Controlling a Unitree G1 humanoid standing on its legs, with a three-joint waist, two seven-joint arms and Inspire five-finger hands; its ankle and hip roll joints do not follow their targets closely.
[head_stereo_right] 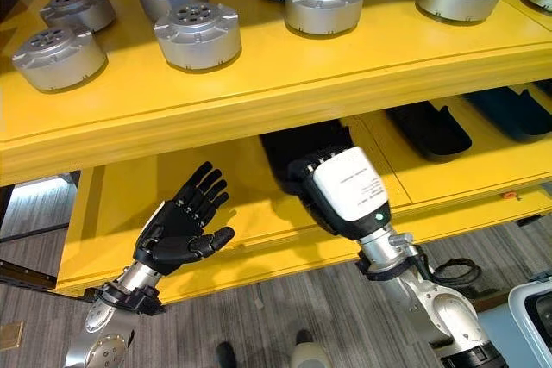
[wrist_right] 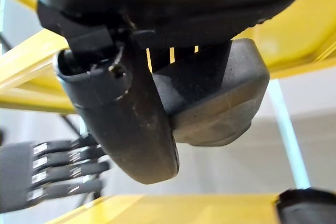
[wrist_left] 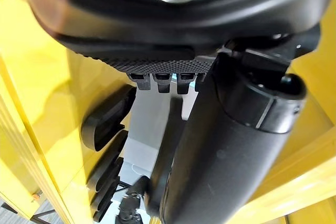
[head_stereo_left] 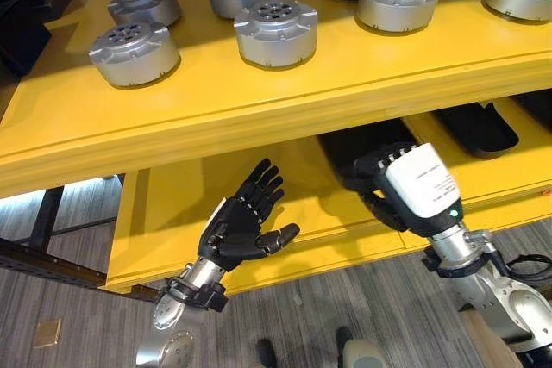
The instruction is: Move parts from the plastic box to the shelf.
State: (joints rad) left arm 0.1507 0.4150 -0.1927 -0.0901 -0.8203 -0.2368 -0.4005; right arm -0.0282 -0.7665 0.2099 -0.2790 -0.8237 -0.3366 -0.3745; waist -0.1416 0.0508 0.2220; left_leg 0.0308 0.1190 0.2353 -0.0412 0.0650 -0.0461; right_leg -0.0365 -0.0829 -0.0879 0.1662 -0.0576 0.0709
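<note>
- Upper half of the frame: silver round parts [head_stereo_left: 276, 32] in rows on the yellow shelf [head_stereo_left: 259, 101], upright and apart from one another.
- Lower left: left robot hand [head_stereo_left: 246, 221] released, fingers spread, palm up, holding nothing — just below the shelf's front edge.
- Lower right: right robot hand [head_stereo_right: 332, 191] clenched around a dark rounded part [wrist_right: 215, 103] — pinned between thumb and fingers, in front of the lower shelf [head_stereo_right: 259, 230] where black trays [head_stereo_right: 427, 131] lie.
- Likely rigid and fairly light, smooth-skinned, so prone to slip; best gripped across its broad sides.
- Silver parts look heavy and stiff; best taken around the rim.
</note>
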